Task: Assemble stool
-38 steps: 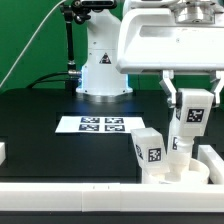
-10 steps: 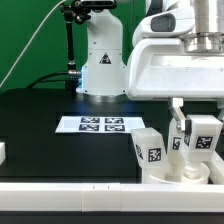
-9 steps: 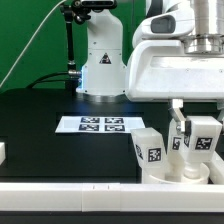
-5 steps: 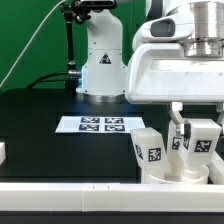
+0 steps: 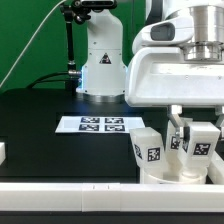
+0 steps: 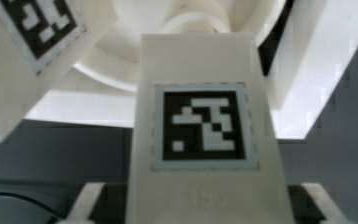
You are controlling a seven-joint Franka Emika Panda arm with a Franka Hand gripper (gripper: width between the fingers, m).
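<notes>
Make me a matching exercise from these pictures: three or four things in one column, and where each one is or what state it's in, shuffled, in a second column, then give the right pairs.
Things
1. marker board
2. end effector
3. free leg
4. robot base

Places or states
A. at the far edge of the black table
B. standing upright on the seat, not held
C. lying flat on the black table, in the middle
D. closed on a tagged leg over the seat

Pairs: 1-C, 2-D, 3-B, 4-A
</notes>
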